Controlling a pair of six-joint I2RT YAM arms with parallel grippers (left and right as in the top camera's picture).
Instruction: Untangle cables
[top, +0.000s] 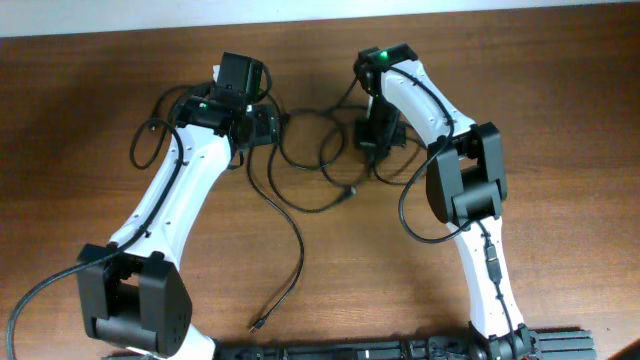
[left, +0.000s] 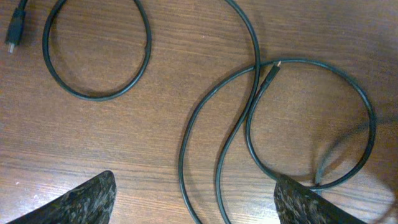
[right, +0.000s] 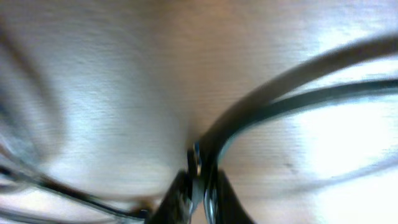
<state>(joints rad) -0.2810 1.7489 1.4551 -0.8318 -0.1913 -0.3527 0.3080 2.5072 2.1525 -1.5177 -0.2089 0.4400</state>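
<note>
1. Loose tangle of cables (top: 315, 150) near the middle of the far edge of the tabletop (top: 560, 120). One long strand trailing off toward the near edge and ending in a small plug (top: 258, 324).
2. Right gripper (right: 200, 186) clenched on a strand at the right side of the tangle, low over the wood. Probably pulling it along, so that it can be drawn away from the rest. Too blurred in the right wrist view to tell which strand.
3. Left gripper (left: 194, 180) released, with fingers (left: 87, 199) spread wide above the left side of the tangle and nothing between them. Likely kept open to straddle one thin strand before closing.
4. Directly below it, two long curves running side by side and crossing a round loop (left: 370, 124), with a thin connector tip (left: 277, 63) lying at the crossing. Further off, a separate ring (left: 96, 50) touching none of these, with another plug end (left: 15, 28) beside it.
5. Judged partly done: crossings left at the centre, and only the long trailing strand lying free.
6. Next, best to lift one curve clear at the crossing. Risk of dragging the whole knot along if the pinned strand slips.
</note>
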